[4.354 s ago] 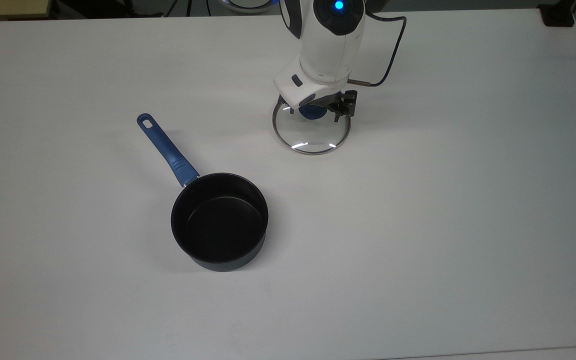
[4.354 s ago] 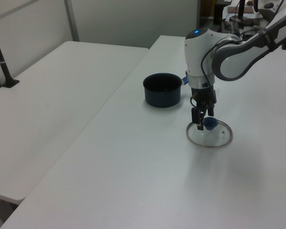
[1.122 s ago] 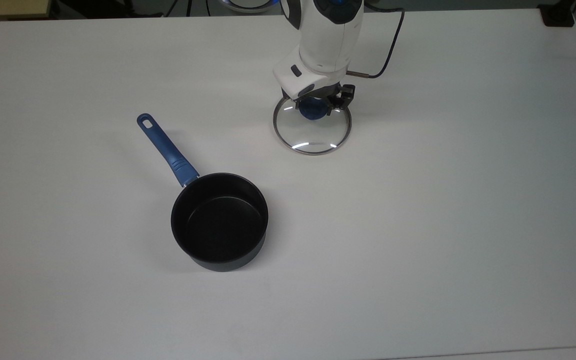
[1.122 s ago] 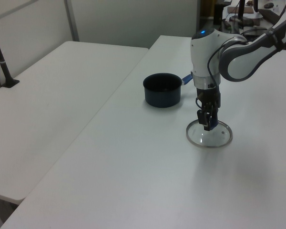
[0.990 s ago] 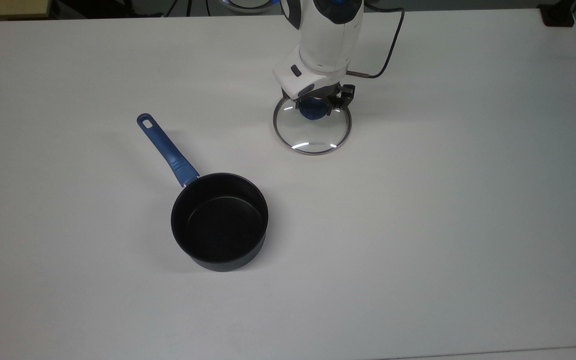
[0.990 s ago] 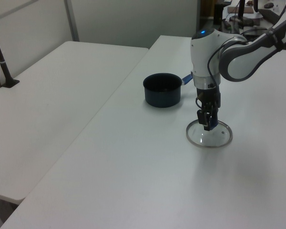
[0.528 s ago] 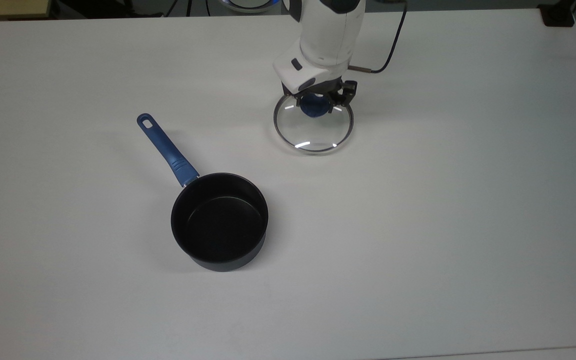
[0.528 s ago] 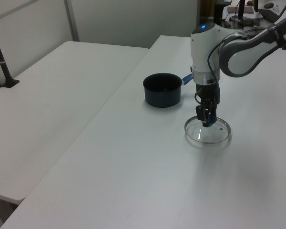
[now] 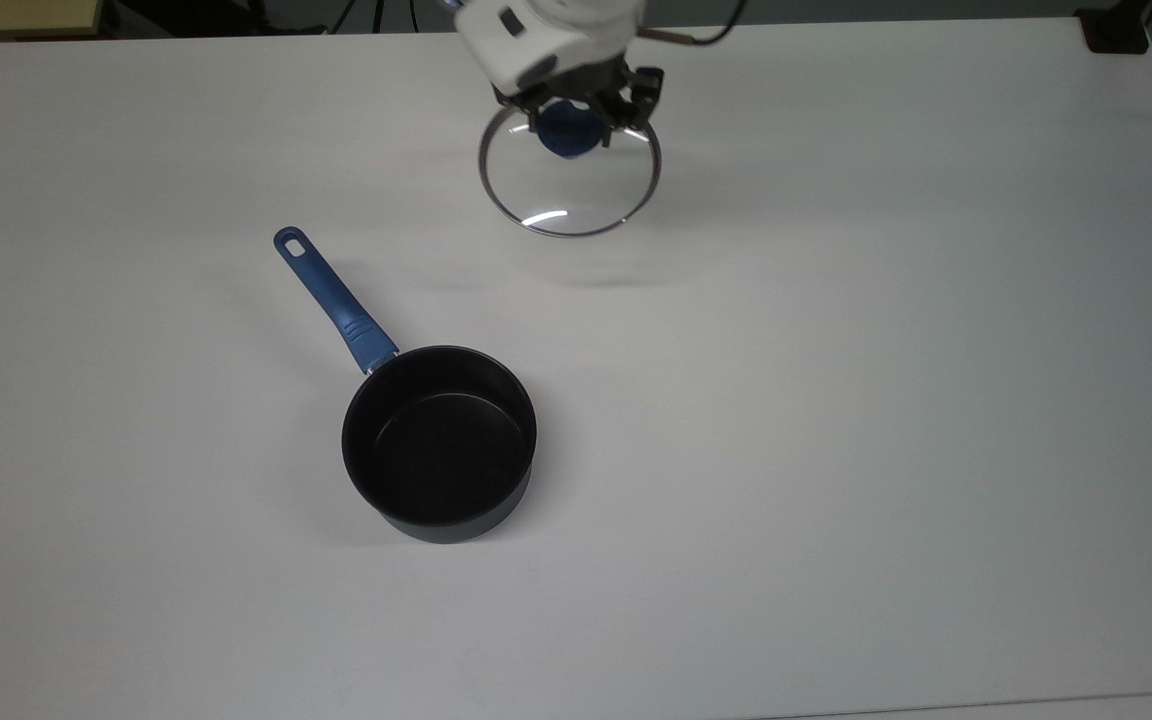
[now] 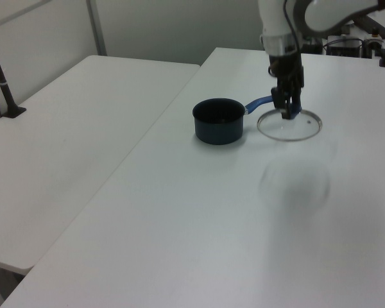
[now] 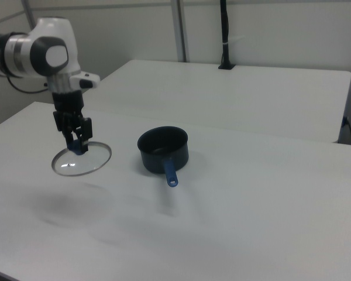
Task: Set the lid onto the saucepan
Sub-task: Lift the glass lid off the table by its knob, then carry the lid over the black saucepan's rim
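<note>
The clear glass lid [image 9: 576, 190] with its metal rim hangs slightly tilted in the air above the white table, well off the surface. My gripper [image 9: 573, 125] is shut on the lid's blue centre knob [image 9: 569, 135]. In the left view the lid [image 10: 290, 126] floats beside the saucepan's handle, under the gripper [image 10: 287, 106], and its shadow lies on the table nearer the camera. The black saucepan [image 9: 439, 440] stands open and upright, its long blue handle [image 9: 333, 298] pointing toward the top view's upper left. In the right view the lid [image 11: 82, 160] hangs left of the saucepan [image 11: 163, 149].
A second white table [image 10: 70, 128] adjoins on the left view's left, with a black post [image 10: 3, 77] clamped at its far edge. A black block [image 9: 1116, 30] sits at the table's corner in the top view's upper right. The arm's cable [image 9: 706, 38] trails behind the gripper.
The gripper closed on the knob and has risen with the lid, carrying it off the table and toward the top view's upper left. The saucepan has not moved.
</note>
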Motion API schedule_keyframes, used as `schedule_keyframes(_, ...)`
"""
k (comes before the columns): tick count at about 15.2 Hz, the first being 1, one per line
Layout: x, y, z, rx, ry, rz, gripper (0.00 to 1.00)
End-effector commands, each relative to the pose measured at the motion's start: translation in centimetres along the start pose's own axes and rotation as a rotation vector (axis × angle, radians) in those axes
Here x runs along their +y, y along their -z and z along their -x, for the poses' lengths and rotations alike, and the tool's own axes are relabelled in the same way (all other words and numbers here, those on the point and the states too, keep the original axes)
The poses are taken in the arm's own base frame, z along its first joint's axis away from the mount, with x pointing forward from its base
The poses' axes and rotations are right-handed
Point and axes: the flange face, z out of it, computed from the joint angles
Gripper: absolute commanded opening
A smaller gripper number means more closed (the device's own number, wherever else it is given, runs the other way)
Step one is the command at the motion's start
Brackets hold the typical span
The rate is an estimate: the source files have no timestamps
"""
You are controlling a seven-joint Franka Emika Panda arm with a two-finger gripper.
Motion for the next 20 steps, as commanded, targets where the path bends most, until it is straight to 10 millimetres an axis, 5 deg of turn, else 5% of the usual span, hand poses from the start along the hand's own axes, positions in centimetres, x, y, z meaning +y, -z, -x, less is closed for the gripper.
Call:
schedule_keyframes(1, 0.1, 1.2, -0.2, 0.001, 0.011, -0.015, 0.47)
schedule_keyframes(12, 6.9, 3.8, -8.2, 0.109, -0.161, -0.133, 0.47)
schedule_keyframes(20, 8.5, 3.1, -13.8, 0.142, -0.274, -0.143, 0.47)
